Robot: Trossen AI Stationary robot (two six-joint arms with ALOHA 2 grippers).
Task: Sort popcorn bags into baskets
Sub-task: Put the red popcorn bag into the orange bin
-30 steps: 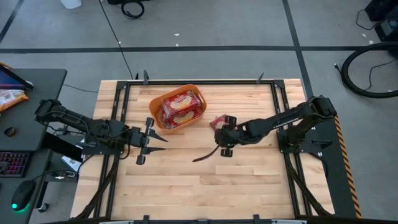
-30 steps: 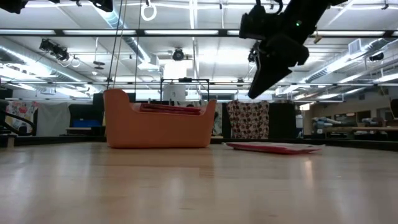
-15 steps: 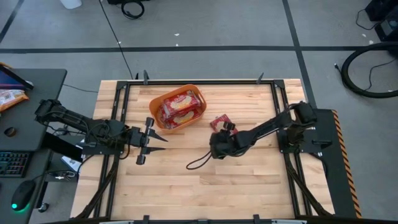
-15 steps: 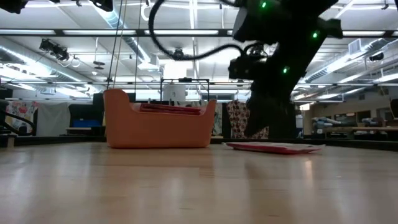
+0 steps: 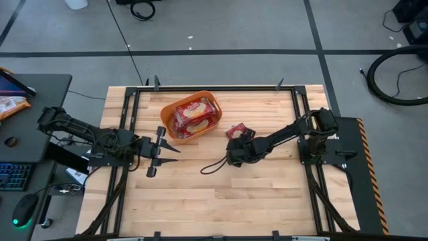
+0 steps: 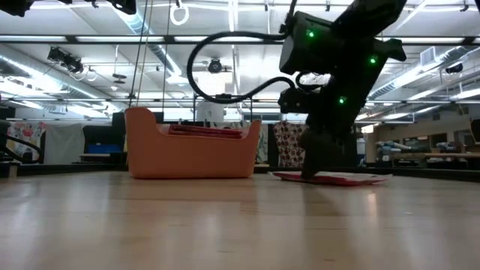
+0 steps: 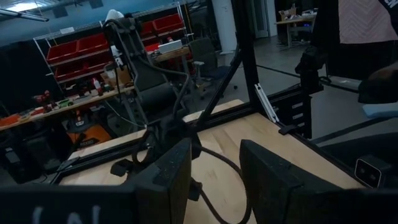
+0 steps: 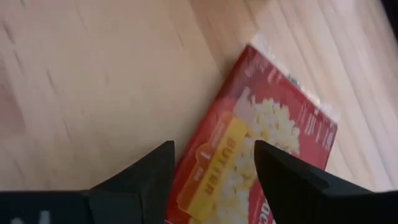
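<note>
The orange basket (image 5: 190, 116) (image 6: 191, 150) stands at the table's far middle with several red popcorn bags (image 5: 194, 112) lying flat inside. One more red popcorn bag (image 5: 238, 130) (image 6: 334, 178) (image 8: 261, 149) lies flat on the wood to the right of the basket. My right gripper (image 5: 234, 144) (image 6: 313, 169) (image 8: 211, 180) is open and points down over that bag's near end, one finger on each side of its corner. My left gripper (image 5: 160, 151) (image 7: 214, 177) hangs open left of the basket, near the table's left rail. My right gripper comes at the loose popcorn bag from above, with its fingers (image 8: 283, 177) open astride the bag's near end (image 8: 214, 186). In the low view the fingertips (image 6: 311, 174) reach down to the bag's top face. I cannot tell whether they touch it.
A black cable (image 5: 212, 164) from the right arm loops down toward the wood near the table's middle. Dark metal rails (image 5: 127, 120) frame the table. A desk on the left holds a keyboard and an orange-and-white snack bag (image 5: 10, 104). Bare wood lies toward the near edge.
My right gripper has come down from well above the table to the loose popcorn bag, shifting toward the table's left, and has tipped to point down. Its cable loop has swung out to the left. The bag and the left arm have kept still.
</note>
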